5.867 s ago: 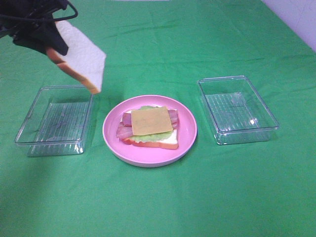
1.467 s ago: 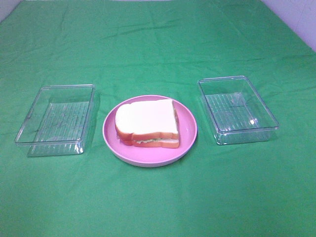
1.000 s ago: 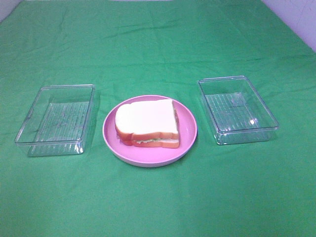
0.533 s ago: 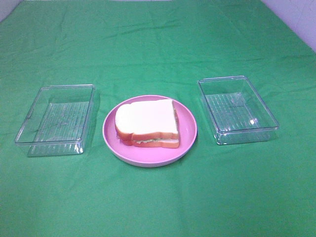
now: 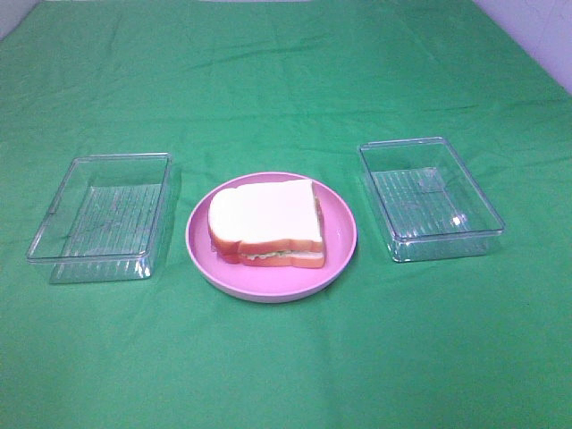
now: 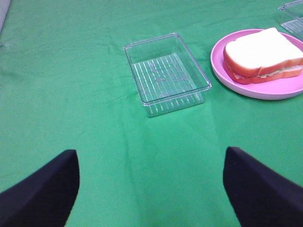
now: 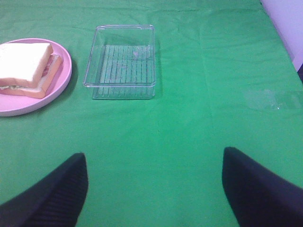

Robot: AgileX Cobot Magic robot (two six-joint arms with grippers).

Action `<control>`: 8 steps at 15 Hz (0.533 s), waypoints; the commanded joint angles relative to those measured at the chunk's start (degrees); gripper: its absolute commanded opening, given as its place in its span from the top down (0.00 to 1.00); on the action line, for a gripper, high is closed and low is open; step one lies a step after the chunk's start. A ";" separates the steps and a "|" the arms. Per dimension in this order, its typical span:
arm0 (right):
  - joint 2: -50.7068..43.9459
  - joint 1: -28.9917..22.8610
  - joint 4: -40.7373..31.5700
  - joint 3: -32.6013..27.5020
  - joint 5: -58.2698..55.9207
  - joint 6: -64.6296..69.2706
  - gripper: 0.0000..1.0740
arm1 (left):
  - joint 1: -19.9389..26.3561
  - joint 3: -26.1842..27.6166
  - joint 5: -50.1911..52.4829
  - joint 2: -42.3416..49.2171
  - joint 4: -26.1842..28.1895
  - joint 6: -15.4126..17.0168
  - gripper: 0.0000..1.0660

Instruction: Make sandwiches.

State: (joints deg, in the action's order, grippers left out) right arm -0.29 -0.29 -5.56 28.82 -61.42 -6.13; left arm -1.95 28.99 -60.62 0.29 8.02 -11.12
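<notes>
The sandwich [image 5: 266, 223] lies on the round pink plate [image 5: 340, 246] at the table's middle: two white, brown-crusted slices with green lettuce showing at the front edge. It also shows in the left wrist view [image 6: 262, 56] and the right wrist view [image 7: 28, 68]. Both arms are out of the exterior high view. My left gripper [image 6: 151, 189] is open and empty, well back from the plate. My right gripper [image 7: 154, 189] is open and empty, also well back.
An empty clear plastic box [image 5: 103, 214] stands left of the plate and another [image 5: 429, 197] stands right of it. Green cloth [image 5: 286, 357] covers the whole table. A pale wall edge [image 5: 536, 31] shows at the far right.
Since 5.9 s ago the left gripper's bread slice has come to lie on top of the stack and the arm has left the view. Nothing has moved in the last 1.5 s.
</notes>
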 commanded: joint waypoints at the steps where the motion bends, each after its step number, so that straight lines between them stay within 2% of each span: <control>1: -0.86 0.34 -0.11 -0.06 0.57 -0.74 0.31 | 0.11 0.06 0.06 1.43 0.52 0.46 0.26; 8: -0.86 0.34 -0.11 -0.06 0.57 -0.74 0.31 | 0.11 0.06 0.06 1.49 0.52 0.46 0.26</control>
State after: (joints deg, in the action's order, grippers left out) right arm -0.29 -0.29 -5.56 28.82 -61.42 -6.13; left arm -1.95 28.99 -60.62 0.29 8.02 -11.12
